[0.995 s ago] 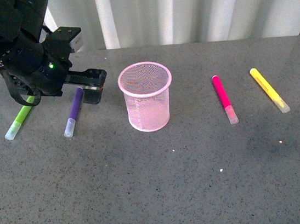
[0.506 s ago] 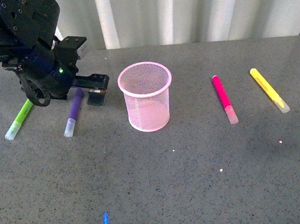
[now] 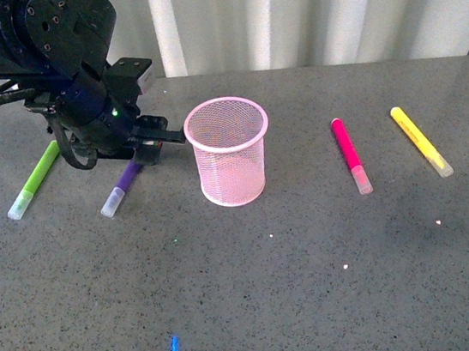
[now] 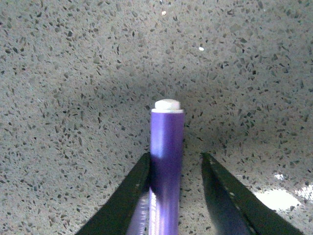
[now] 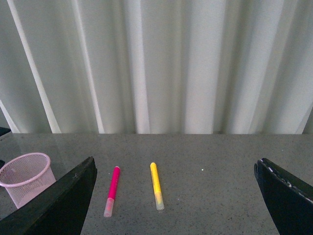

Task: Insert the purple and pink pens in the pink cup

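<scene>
Plainly, the coming move turns on how the purple pen (image 3: 123, 187) sits in the left tool (image 3: 149, 144); the pen lies flat on the surface (image 3: 318, 286), slanted, with its clear cap pointing away from the pink cup (image 3: 232, 172) and its plugged end under the tool, near the cup's side. In the left wrist view the barrel (image 4: 166, 161) runs lengthwise between the two fingers (image 4: 132, 193), so a squeeze would pinch across it; the jaws are partly open and grip nothing yet. The barrel is off centre: it looks to touch one finger, while bare surface shows between it and the other; closing will likely nudge the pen sideways before it seats. The cup stands upright just beside this arm, so the carry should be brief. The pink pen (image 3: 349, 152) lies flat on the cup's far side, well apart from the left arm and nearer the right tool (image 5: 176, 160); that one hangs high, spread wide, empty.
</scene>
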